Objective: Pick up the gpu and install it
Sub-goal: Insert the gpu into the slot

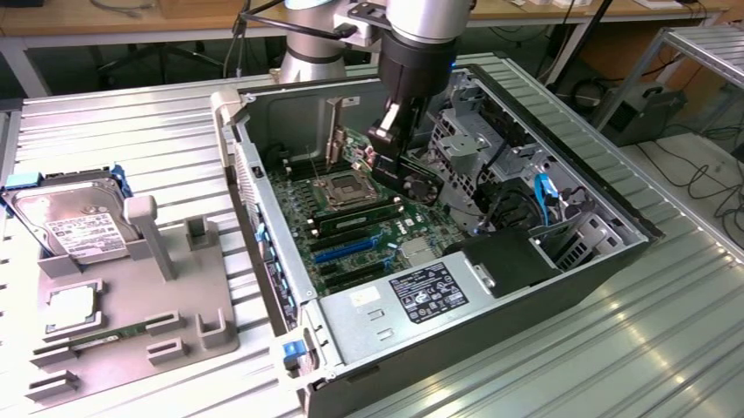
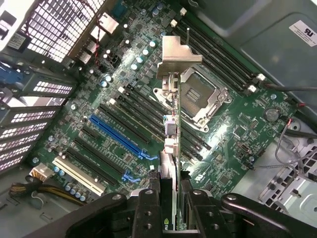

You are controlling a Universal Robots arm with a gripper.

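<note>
1. Gpu [image 2: 171, 134] is hanging edge-on above the motherboard [image 2: 89, 148], inside the open case [image 1: 524, 340].
2. Fingers [image 2: 148, 210] are clamping its upper edge.
3. It is looking light, stiff and fragile, so gripping the bare edges is seeming wisest.

And there's the gpu [image 1: 409, 178], a thin flat dark circuit card with a black fan cooler and a silver metal end bracket [image 2: 179, 52]. It's up on edge, pinched along its top edge between the fingers of the gripper [image 1: 389, 144]. It hangs inside the open computer case [image 1: 605, 261], above the green motherboard [image 2: 124, 124], edge-on over the long slots beside the processor socket, not seated.
</note>
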